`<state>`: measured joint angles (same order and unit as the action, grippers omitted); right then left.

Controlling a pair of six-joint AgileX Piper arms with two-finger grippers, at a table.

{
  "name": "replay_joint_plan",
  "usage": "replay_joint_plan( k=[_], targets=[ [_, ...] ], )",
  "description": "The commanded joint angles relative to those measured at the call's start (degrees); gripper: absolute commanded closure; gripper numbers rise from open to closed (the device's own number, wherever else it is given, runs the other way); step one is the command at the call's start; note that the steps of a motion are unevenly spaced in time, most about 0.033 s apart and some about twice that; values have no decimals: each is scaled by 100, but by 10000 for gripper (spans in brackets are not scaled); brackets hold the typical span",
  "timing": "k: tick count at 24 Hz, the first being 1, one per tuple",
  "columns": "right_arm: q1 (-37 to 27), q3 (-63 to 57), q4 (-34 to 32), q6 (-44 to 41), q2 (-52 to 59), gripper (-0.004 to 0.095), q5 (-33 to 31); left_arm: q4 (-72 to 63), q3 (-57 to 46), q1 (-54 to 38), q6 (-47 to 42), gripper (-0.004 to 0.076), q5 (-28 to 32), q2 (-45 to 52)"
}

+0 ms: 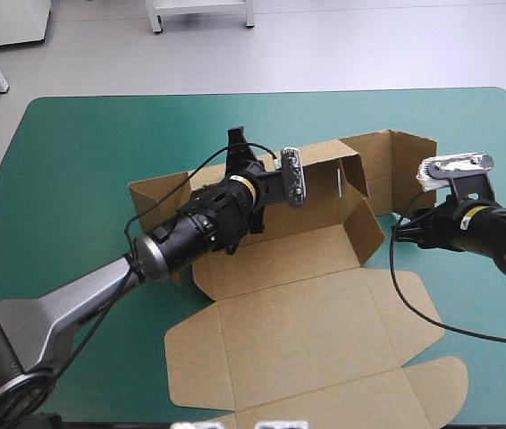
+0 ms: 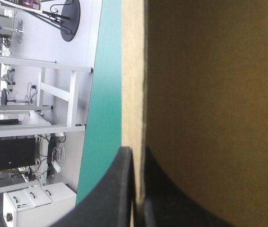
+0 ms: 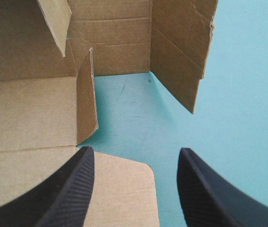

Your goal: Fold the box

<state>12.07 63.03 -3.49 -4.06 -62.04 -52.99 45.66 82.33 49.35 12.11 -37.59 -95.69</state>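
Box (image 1: pixel 298 304) wall nipped in left hand (image 2: pixel 138 158), board edges cut off; right hand (image 3: pixel 136 158) wide over teal-green cover (image 3: pixel 247 94).

The table (image 1: pixel 83 152) has a teal-green cover with rounded far corners and stands on a pale grey floor (image 1: pixel 342 54). Beyond its far edge are a white cabinet (image 1: pixel 7 22) and the legs of a white frame (image 1: pixel 201 11). The left wrist view shows a white rack (image 2: pixel 58 94), a black box (image 2: pixel 13 153) near it and a white drawer unit (image 2: pixel 39 201). The light is even.
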Motion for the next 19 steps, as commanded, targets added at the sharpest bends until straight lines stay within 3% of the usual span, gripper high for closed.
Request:
replay_joint_plan(
  k=[1, 5, 9, 11, 15, 19],
  targets=[
    [-44, 213, -88, 98, 40, 422, 244, -90, 127, 62, -191, 732, -105, 275],
    [-44, 213, -239, 98, -113, 431, 339, 288, 76, 103, -44, 732, 47, 313],
    [-52, 213, -939, -382, -289, 459, 658, 1562, -328, 90, -281, 732, 613, 335],
    [-52, 213, -1112, -755, -335, 467, 864, 2395, -638, 100, -1023, 732, 754, 335],
    [-52, 213, -633, -607, -603, 469, 691, 5297, -881, 176, -3371, 732, 791, 503],
    [-52, 213, -477, -553, -640, 469, 811, 5392, -881, 153, -3506, 732, 919, 540]
  ],
)
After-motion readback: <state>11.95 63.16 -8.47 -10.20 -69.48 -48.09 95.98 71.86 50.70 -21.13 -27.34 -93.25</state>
